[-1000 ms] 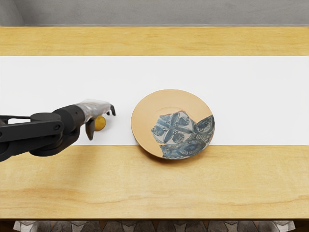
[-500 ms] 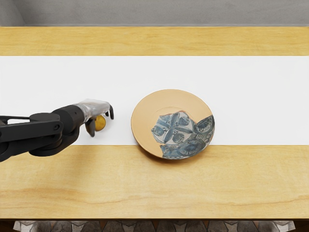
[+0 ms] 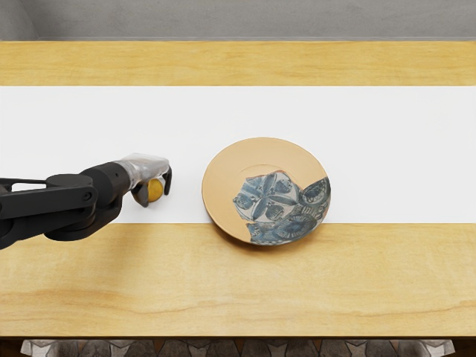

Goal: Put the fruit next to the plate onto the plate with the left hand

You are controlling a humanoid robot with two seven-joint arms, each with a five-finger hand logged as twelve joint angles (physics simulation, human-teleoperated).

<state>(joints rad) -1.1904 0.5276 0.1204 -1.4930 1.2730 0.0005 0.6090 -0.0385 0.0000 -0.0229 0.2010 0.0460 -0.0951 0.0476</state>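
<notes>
Head view, looking down on a wooden counter (image 3: 238, 282) with a wide white runner (image 3: 312, 111) across it. The left arm reaches in from the left edge. Its left hand (image 3: 146, 177) has dark fingers curled around a small orange fruit (image 3: 155, 190), clamped on it low over the runner. A tan plate (image 3: 223, 175) with a blue pattern lies to the fruit's right, near but apart

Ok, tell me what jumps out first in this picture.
The orange plate with a blue pattern, mid-table on the white cloth, draws the eye first. Left of it, the left hand curls its fingers around a small yellow fruit.
</notes>
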